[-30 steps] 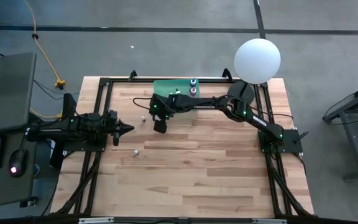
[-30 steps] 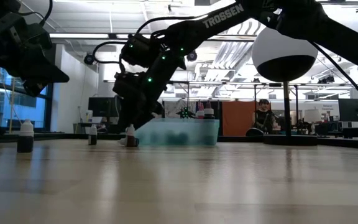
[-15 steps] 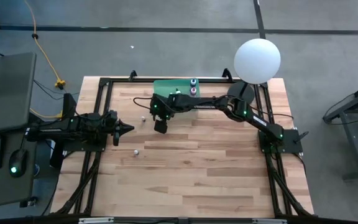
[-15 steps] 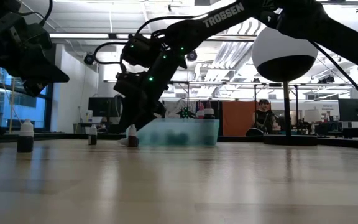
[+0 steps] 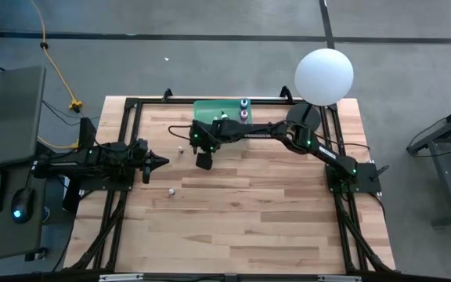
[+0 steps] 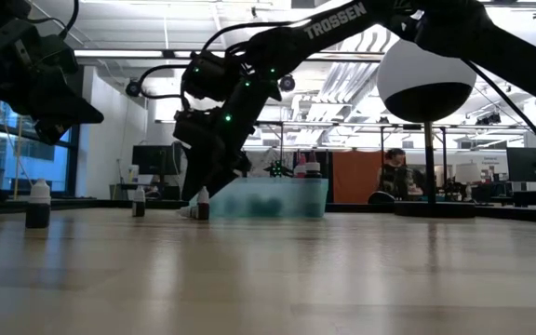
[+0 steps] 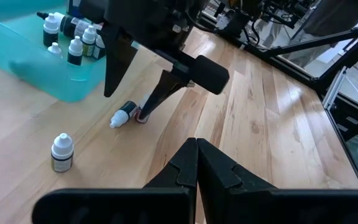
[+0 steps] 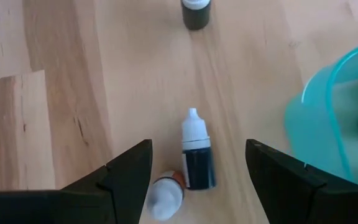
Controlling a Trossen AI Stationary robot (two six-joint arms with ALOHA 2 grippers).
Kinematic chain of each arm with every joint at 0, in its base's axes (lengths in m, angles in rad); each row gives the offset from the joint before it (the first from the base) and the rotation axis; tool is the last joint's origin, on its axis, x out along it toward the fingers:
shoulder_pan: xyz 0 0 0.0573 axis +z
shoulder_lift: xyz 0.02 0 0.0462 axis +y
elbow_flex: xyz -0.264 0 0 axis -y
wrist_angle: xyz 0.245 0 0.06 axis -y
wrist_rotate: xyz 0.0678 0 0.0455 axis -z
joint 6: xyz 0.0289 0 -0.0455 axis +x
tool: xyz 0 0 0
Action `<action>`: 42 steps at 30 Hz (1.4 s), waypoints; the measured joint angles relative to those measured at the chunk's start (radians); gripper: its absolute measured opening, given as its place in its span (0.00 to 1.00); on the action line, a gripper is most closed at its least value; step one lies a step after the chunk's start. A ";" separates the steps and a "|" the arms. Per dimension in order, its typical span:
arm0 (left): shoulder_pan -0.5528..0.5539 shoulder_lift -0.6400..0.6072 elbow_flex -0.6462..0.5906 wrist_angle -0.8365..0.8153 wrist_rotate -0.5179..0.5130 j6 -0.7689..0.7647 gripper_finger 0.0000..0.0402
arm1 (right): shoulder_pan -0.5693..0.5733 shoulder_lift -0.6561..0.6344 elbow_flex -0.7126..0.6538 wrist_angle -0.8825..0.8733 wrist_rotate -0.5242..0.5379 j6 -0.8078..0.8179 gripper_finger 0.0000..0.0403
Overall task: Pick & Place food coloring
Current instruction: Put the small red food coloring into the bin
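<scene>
Evidently lining up a grab, the right gripper (image 8: pixel 194 171) hangs spread over a bottle (image 8: pixel 197 158) beside the tray (image 8: pixel 331 118); left gripper (image 7: pixel 196 163) waits pressed together.

On the desk (image 5: pixel 233 211), the tray (image 5: pixel 214 110) sits at the far edge, bottles standing in it (image 7: pixel 74 51). Just beside the tray's near left corner, one bottle lies and one stands between the right tool's (image 8: pixel 197 177) spread fingers. Another bottle (image 5: pixel 171 190) stands well apart, nearer the left tool (image 5: pixel 161 162).
</scene>
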 joint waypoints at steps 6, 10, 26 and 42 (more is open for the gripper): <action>0.000 0.000 0.000 0.000 0.000 0.000 0.00 | 0.020 0.000 -0.001 -0.023 0.002 -0.004 0.62; 0.000 0.000 0.000 0.000 0.000 0.000 0.00 | 0.025 0.002 -0.002 -0.022 0.009 -0.002 0.62; 0.000 0.000 0.000 0.000 0.000 0.000 0.00 | 0.022 0.002 -0.002 -0.016 0.026 -0.029 0.62; 0.000 0.000 0.000 0.000 0.000 0.000 0.00 | 0.016 0.003 0.140 -0.094 0.017 -0.071 0.62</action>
